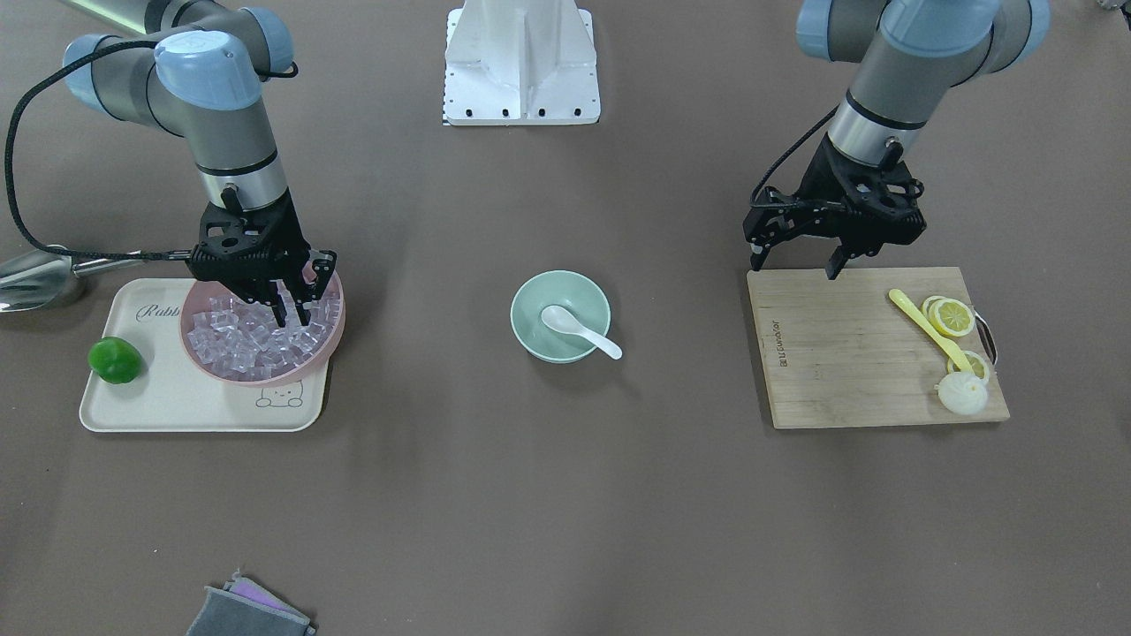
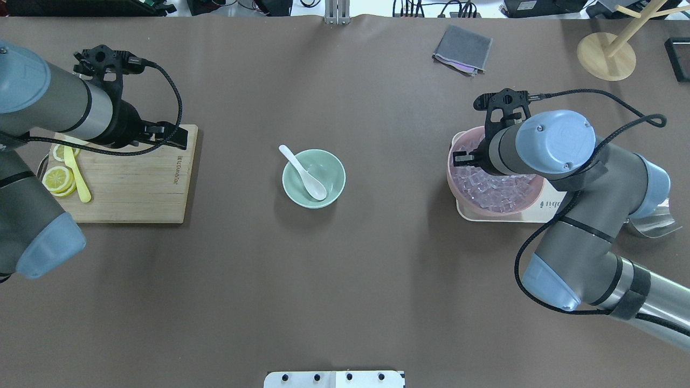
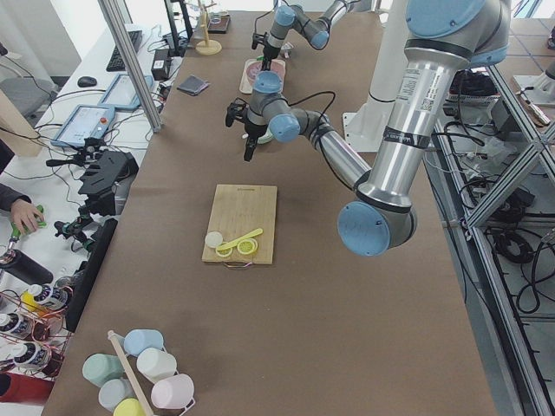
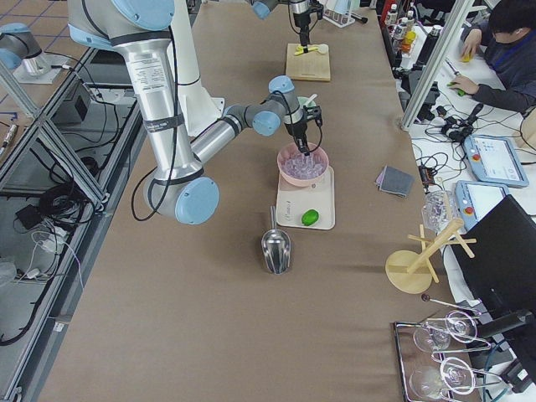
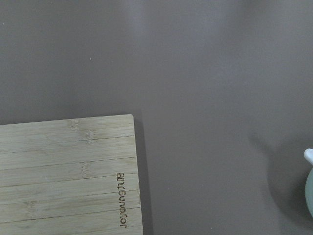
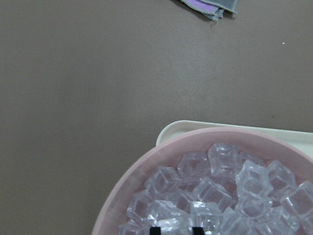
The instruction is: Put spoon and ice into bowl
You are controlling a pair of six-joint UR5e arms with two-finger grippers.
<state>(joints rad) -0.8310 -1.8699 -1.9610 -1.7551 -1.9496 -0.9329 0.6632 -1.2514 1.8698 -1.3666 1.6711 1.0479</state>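
Seen from the camera facing the robot, the white spoon (image 1: 576,328) lies in the green bowl (image 1: 530,300) at the middle of the brown table (image 1: 565,495). Its scoop is inside and its handle rests on the rim, sticking out toward 4 o'clock. At 9 o'clock from the green bowl, the right gripper (image 1: 292,316) points down at a slant into the pink bowl (image 1: 196,352), which is heaped with ice cubes (image 1: 239,340). Its fingertips (image 6: 154,229) are just above the cubes with only a narrow, cube-wide gap between them. Whether they are clamped on a cube cannot be told. No ice shows in the green bowl. The pink bowl sits on the upper right part of a cream tray (image 1: 177,402). A green lime (image 1: 115,359) lies on the tray at about 9 o'clock from the pink bowl. A steel scoop (image 1: 35,278) rests on the table off the tray's 10 o'clock corner. At 3 o'clock from the green bowl, the left gripper (image 1: 793,268) hangs over the 11 o'clock corner of a wooden cutting board (image 1: 839,362), its fingers spread wide and holding nothing. On the board's 3 o'clock side lie a slim yellow spoon (image 1: 928,329) and lemon slices (image 1: 952,316), with a small white lump (image 1: 961,393) touching the yellow spoon's end near the 5 o'clock corner. A folded grey cloth (image 1: 247,609) lies at the table's near edge, between 7 and 8 o'clock from the green bowl.
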